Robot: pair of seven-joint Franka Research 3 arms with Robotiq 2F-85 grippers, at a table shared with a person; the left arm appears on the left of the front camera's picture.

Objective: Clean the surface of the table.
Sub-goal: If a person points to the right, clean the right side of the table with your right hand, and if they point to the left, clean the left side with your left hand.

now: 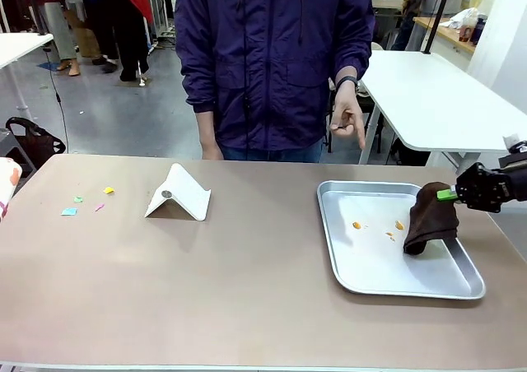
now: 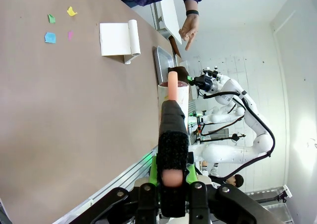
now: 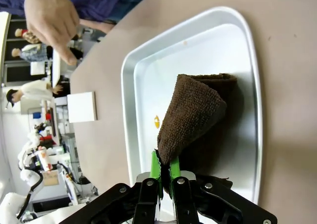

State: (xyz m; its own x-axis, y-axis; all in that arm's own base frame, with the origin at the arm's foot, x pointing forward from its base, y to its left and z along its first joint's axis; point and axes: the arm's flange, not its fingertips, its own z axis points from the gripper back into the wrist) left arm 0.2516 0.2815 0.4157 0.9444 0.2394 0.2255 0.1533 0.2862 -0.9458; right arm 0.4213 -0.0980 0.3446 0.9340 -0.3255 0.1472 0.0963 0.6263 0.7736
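My right tool [image 3: 165,167] is clamped on the top edge of a brown terry cloth [image 3: 193,112]. The cloth hangs in a soft folded cone, and its lower end reaches the floor of a shiny rectangular metal tray [image 1: 370,265] with rounded corners. Small orange crumbs [image 1: 356,225] lie just beside the cloth. My left tool [image 2: 172,173] is closed on a dark rough-surfaced bar [image 2: 173,130] with a salmon-pink tip. The tray rests on the right side of the smooth matte brownish-taupe bench [image 1: 247,281]. A white folded card stand [image 1: 179,192] and coloured paper scraps [image 1: 69,211] sit on the bench's left half.
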